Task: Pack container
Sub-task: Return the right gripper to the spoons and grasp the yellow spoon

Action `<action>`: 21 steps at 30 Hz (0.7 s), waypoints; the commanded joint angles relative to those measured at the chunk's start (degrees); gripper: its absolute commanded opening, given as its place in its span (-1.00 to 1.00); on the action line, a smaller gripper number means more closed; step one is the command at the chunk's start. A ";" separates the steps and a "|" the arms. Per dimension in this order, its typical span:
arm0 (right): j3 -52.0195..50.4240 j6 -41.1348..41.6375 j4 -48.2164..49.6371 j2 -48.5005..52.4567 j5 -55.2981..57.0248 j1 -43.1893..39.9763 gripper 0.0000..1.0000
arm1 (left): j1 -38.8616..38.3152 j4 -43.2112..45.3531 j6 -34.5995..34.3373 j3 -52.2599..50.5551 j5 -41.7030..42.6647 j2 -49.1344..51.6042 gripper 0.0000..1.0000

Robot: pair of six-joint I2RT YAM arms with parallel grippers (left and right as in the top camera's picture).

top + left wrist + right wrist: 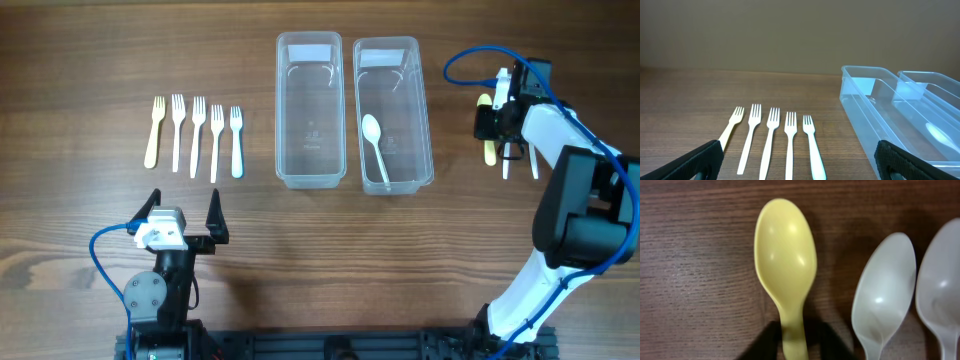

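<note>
Two clear plastic containers stand side by side at the table's middle. The left one (281, 110) is empty; the right one (427, 110) holds a white spoon (374, 145). A row of several forks (196, 135) lies left of them, also in the left wrist view (772, 135). My left gripper (181, 215) is open and empty, near the front edge, in front of the forks (800, 165). My right gripper (492, 125) is at the far right, its fingers (794, 340) closing on the handle of a yellow spoon (785, 250) at table level.
Two translucent white spoons (885, 290) (942, 290) lie just right of the yellow spoon, close to the right gripper. A blue cable loops above the right arm (470, 60). Bare wood lies between the left gripper and the containers.
</note>
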 commanded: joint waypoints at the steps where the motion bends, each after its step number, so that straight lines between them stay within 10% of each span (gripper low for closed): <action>1: -1.27 0.22 -0.59 4.33 -0.83 0.68 -0.91 | -0.22 0.02 -0.33 -0.37 1.07 -0.42 1.00; 21: -0.13 1.66 -5.60 -11.87 -2.86 5.29 -0.91 | -0.22 0.02 -0.33 -0.37 1.07 -0.42 1.00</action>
